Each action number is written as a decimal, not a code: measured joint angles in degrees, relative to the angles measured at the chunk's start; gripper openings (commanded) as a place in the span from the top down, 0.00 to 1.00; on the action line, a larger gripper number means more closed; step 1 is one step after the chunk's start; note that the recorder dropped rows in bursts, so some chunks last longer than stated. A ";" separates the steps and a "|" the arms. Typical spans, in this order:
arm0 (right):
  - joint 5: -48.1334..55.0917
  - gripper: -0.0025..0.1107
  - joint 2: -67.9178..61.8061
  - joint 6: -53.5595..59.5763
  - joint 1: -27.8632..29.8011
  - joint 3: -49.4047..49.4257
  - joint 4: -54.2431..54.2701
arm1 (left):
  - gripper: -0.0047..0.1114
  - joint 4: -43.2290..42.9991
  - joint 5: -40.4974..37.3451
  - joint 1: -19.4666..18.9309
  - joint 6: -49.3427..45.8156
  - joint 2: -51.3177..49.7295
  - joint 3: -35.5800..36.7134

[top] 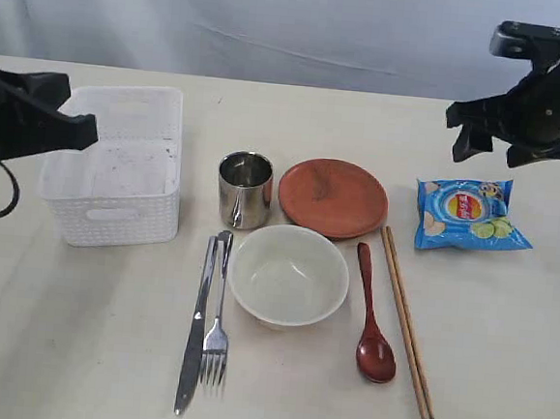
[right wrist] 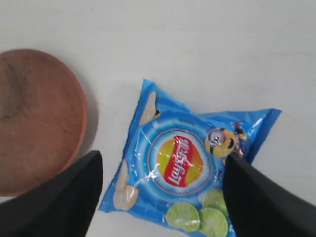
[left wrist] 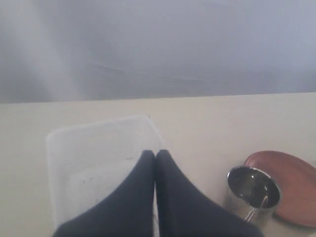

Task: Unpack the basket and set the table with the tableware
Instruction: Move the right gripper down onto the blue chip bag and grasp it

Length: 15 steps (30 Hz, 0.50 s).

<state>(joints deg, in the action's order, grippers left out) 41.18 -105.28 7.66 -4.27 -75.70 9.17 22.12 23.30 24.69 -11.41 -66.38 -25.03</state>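
The white perforated plastic basket (top: 114,218) stood on the left arm's side of the pale cream worktop (top: 500,372) and looked empty. The tableware lay beside it: a shiny steel cup (top: 244,189) just beside a reddish-brown round plate (top: 332,197), and a cream bowl (top: 289,274) in front of them. A steel knife (top: 193,339) and steel fork (top: 217,331) lay side by side on the bowl's basket side, with a dark red spoon (top: 373,324) and brown wooden chopsticks (top: 406,321) on its other side. The bowl and plate were probably stiff, weighty and breakable, best pinched at the rim. The cup looked slick, safer taken over its lip. The cutlery and chopsticks were thin and light, hard to get under, best nipped across the handles. The knife and fork nearly touched, and the cup crowded the plate, leaving little finger room. The left claw (left wrist: 155,157), fingers pressed together on nothing, hung over the basket. The right claw (right wrist: 162,163), spread wide and empty, hovered over a blue crinkly chip bag (top: 469,215), soft and lying apart from the chopsticks.
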 measured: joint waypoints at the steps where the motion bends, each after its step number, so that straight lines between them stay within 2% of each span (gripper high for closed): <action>1: 0.54 0.40 0.00 -3.14 -1.20 0.00 -4.01 | 0.96 0.00 0.26 0.00 0.13 0.68 0.90; 6: 3.28 0.40 0.00 -15.77 -5.60 0.00 -19.73 | 0.96 0.00 -0.11 0.00 0.38 1.98 4.31; 15: 3.76 0.40 -3.62 -20.31 -6.03 0.00 -24.88 | 0.96 0.00 -2.45 0.00 0.48 2.10 4.89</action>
<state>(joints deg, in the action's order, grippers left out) 44.94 -108.90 -12.64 -10.31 -75.70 -15.71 22.12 20.85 24.69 -10.93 -64.28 -20.15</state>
